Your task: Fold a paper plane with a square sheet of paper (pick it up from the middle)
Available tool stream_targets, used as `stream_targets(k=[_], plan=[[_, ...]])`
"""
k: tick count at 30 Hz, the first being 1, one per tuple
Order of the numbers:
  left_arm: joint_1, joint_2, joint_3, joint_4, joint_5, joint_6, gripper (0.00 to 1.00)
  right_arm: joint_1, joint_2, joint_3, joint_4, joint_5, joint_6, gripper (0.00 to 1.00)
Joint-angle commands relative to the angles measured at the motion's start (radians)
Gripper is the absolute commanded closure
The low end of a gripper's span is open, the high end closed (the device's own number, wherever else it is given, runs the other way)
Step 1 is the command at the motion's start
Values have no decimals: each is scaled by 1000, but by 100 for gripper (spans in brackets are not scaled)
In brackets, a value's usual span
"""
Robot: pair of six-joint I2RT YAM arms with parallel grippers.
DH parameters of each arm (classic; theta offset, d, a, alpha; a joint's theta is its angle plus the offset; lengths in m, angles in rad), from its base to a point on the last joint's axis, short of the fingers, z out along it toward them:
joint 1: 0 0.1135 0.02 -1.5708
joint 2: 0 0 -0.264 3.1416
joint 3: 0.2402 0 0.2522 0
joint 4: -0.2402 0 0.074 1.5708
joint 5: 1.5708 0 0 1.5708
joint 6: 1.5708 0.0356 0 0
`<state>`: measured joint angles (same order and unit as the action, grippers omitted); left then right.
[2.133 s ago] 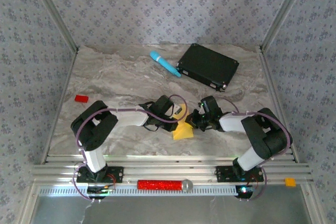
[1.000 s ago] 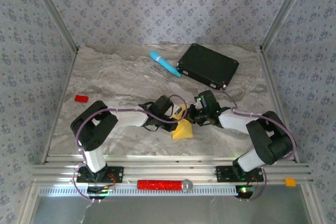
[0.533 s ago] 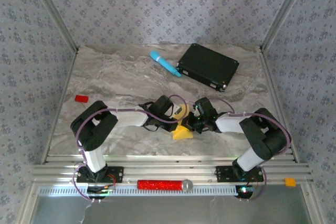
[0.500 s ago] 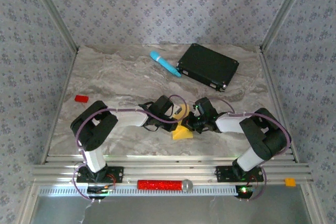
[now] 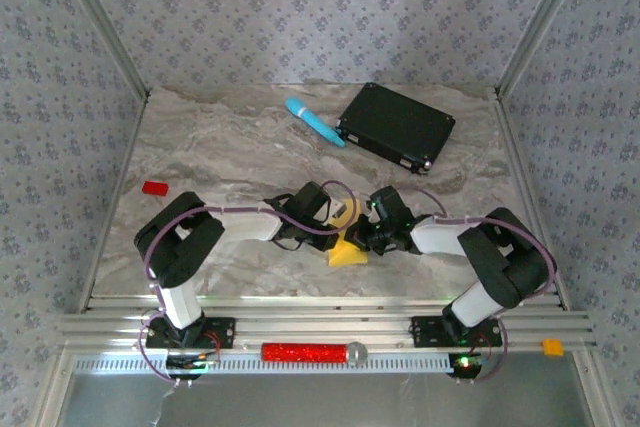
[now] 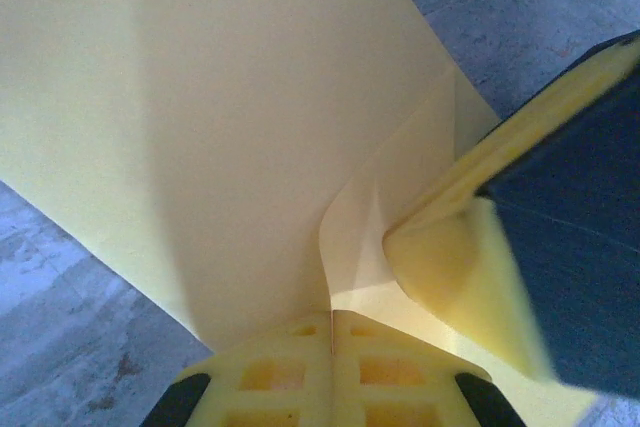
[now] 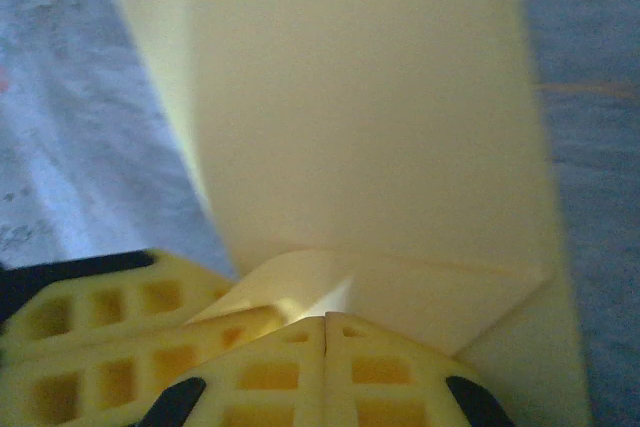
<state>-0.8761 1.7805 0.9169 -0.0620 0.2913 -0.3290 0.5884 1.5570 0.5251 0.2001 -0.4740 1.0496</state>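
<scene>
Left gripper (image 6: 333, 325), right gripper (image 7: 326, 325) — jaws tight on paper (image 6: 200, 97)

Square sheet of paper (image 5: 348, 251): plain yellow-orange, smooth, with a small flap creased over at its lower part. Sits tilted at near-centre of the worktop (image 5: 220, 147). Flap pinched by left gripper (image 6: 333, 322) and right gripper (image 7: 327, 322), side by side.
</scene>
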Motion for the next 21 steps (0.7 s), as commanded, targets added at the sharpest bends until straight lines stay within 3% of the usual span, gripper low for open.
stream_targets(k=[1,5,8,12,14,16,21], plan=[[11,-19,-10,-85,-10,18,94,0,32,-9,-105,58,-24,97],[17,-52,13,-112,-10,7,88,1,35,7,-168,67,-54,99],[31,-90,39,-145,-9,-19,73,-4,42,13,-172,61,-65,99],[70,-160,37,-162,-7,-82,66,-4,50,19,-175,65,-68,99],[95,-180,38,-178,28,-123,80,-5,55,18,-169,64,-67,99],[115,-174,45,-185,131,-137,88,-5,60,19,-166,61,-65,99],[111,-115,64,-166,380,-184,97,-3,62,19,-166,64,-62,99]])
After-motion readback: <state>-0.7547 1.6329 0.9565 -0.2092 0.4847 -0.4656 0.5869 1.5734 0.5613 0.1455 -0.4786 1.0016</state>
